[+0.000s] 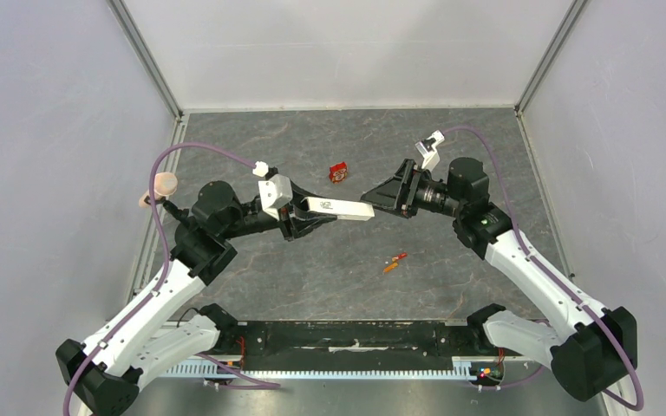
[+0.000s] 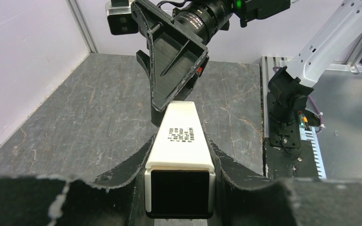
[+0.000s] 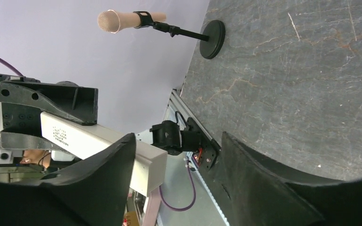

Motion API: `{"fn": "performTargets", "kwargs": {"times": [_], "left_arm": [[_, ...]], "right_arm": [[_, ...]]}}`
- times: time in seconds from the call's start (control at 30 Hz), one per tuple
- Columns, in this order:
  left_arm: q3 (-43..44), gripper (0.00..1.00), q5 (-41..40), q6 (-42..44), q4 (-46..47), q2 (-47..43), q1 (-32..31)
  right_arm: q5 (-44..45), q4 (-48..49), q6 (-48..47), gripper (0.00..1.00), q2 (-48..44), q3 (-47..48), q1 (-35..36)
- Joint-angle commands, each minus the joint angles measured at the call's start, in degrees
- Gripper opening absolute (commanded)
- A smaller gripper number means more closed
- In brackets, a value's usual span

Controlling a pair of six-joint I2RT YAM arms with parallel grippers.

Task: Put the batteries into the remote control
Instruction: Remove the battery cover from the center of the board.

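My left gripper (image 1: 302, 218) is shut on the white remote control (image 1: 340, 208) and holds it level above the table, free end pointing right. In the left wrist view the remote (image 2: 181, 120) lies between my fingers (image 2: 136, 162), its dark end toward the camera and a face with small print up. My right gripper (image 1: 369, 198) is open at the remote's free end. In the right wrist view that end (image 3: 146, 162) lies beside one finger (image 3: 101, 179), and the other finger stands well apart. The two orange-red batteries (image 1: 395, 262) lie on the table below, near the front.
A small red square box (image 1: 338, 172) sits on the table behind the remote. A microphone on a stand (image 1: 163, 184) is at the table's left edge; it also shows in the right wrist view (image 3: 122, 19). Walls enclose the back and sides.
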Motion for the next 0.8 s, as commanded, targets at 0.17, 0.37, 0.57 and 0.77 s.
{"fn": "performTargets", "kwargs": {"times": [0.17,0.37,0.57,0.77], "left_arm": [[0.9,0.02,-2.64,3.67,1.46,0.06,-0.11],[0.77,0.02,-2.9,3.77,1.07,0.54,-0.11],[0.81,0.02,-3.13,3.95,0.91,0.8,-0.11],[0.96,0.02,-4.08,4.58,0.09,1.27,-0.12]], "right_arm": [[-1.18,7.42,4.17,0.8,-1.76,-1.57,-0.05],[-2.36,12.42,6.31,0.83,-2.16,-3.9,-0.06],[-4.62,12.31,5.7,0.64,-0.55,-3.34,-0.06],[-5.2,10.81,5.34,0.48,-0.28,-2.68,-0.12]]}}
